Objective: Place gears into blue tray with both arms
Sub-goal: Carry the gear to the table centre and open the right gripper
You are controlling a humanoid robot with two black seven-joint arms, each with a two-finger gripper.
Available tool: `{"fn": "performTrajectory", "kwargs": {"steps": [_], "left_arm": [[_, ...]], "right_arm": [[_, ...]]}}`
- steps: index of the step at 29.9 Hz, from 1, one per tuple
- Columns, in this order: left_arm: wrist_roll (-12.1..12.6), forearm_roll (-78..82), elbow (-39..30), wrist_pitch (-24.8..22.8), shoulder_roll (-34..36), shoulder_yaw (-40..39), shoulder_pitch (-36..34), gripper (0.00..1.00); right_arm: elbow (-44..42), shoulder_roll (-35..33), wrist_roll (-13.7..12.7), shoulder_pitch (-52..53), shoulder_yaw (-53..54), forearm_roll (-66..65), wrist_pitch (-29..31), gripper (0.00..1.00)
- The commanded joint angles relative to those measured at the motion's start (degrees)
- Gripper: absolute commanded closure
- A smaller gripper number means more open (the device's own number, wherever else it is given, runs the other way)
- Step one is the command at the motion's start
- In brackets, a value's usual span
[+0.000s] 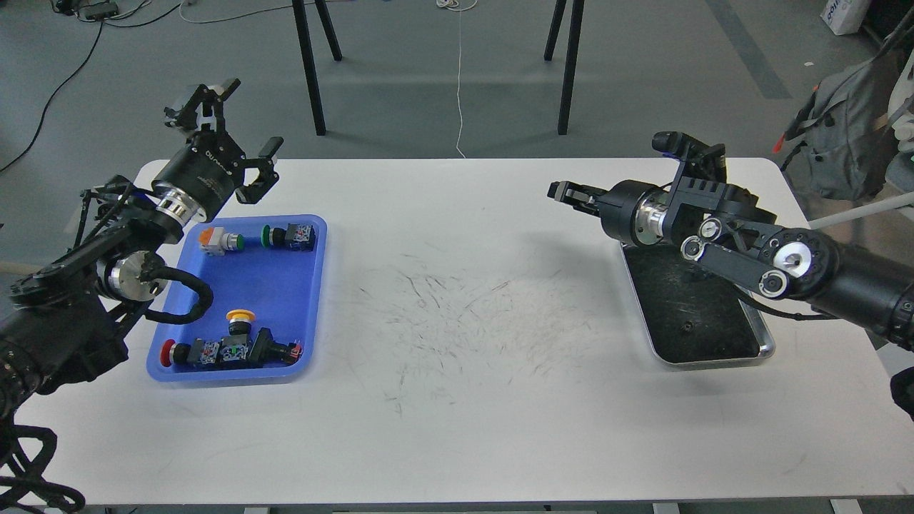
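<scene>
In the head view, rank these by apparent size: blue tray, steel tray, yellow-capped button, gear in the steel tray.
1. Blue tray.
2. Steel tray.
3. Yellow-capped button.
4. Gear, a tiny speck.

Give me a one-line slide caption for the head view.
Both arms raised over the table: blue tray holding push-button switches, steel tray under the right arm.

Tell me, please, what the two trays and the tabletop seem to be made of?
The blue tray looks like matte moulded plastic: uniform colour, rounded corners. The steel tray appears metal, with a shiny reflective rim and a dark, scuffed inside. The table seems white laminate, marked by dark scratches.
</scene>
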Motion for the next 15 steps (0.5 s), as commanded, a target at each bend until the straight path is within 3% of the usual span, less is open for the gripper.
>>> {"fn": "performTrajectory", "kwargs": {"steps": [1,9,15], "left_arm": [[0.1,0.0,-0.3,0.0,1.2,-0.1,0.4,0.0],[0.1,0.0,-0.4,0.0,3.4,-0.1,0.8,0.0],[0.1,0.0,-1.6,0.0,4.7,-0.1,1.5,0.0]], "right_arm": [[0.7,3.5,2.5,-3.0,2.1,0.0,-0.1,0.99],[1.8,10.9,7.7,-7.7,2.3,0.1,1.1,0.99],[3.0,13.3,11.2,-8.1,1.4,-0.1,6.3,0.99]]}}
